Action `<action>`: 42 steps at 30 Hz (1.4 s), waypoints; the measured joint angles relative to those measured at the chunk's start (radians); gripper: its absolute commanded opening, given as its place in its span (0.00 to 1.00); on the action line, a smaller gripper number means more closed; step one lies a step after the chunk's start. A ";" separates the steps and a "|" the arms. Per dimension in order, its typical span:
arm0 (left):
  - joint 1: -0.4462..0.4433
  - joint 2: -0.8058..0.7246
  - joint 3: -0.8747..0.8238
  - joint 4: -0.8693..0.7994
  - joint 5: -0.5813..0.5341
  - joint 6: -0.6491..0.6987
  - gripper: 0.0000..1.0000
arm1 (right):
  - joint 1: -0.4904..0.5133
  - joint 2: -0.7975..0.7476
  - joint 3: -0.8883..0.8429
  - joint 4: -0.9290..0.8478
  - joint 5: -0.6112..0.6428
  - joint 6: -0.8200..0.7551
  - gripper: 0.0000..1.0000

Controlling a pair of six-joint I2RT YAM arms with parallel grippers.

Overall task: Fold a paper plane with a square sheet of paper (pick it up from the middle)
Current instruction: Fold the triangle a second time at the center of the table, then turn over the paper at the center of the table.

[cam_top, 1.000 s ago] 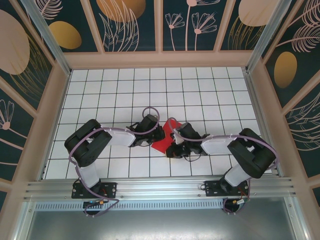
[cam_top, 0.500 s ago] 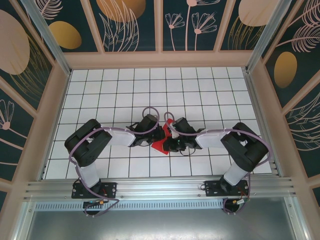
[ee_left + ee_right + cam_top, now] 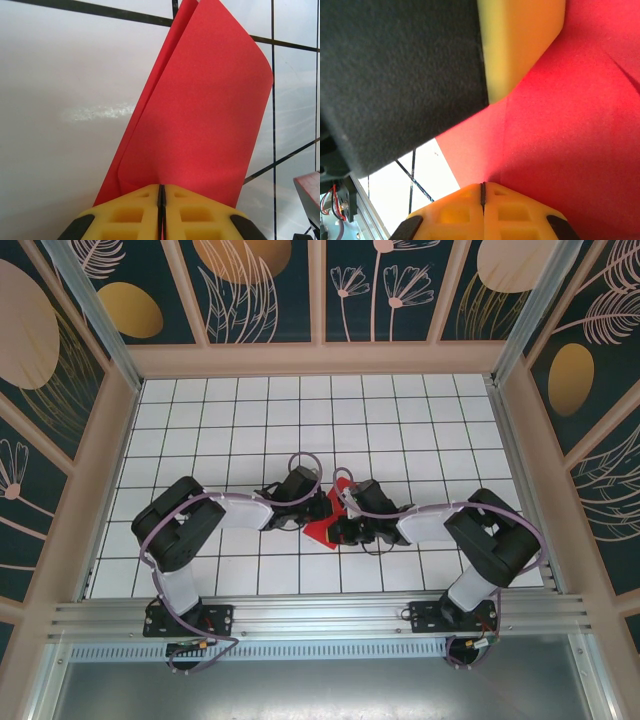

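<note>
Two pinches hold the folded square sheet of paper (image 3: 320,531) low over the table (image 3: 230,420); left gripper (image 3: 161,190) and right gripper (image 3: 482,187) clamp it from either side, likely to align its layers for creasing

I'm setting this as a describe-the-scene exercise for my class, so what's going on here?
Two robot arms are working on the square sheet of paper, bright red, in the middle of the gridded table. The left gripper and the right gripper are both shut on the sheet, close together. The paper is already folded over on itself, but it is not yet a plane.
</note>
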 measured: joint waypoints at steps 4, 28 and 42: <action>0.020 0.001 0.001 0.000 0.013 0.006 0.15 | 0.000 -0.003 -0.006 0.010 0.000 0.000 0.05; 0.100 -0.183 -0.017 -0.027 0.059 0.043 0.08 | -0.097 -0.254 0.050 -0.220 0.121 0.032 0.48; 0.063 -0.118 -0.079 0.039 0.225 0.029 0.06 | -0.139 -0.261 -0.030 -0.194 0.153 0.164 0.54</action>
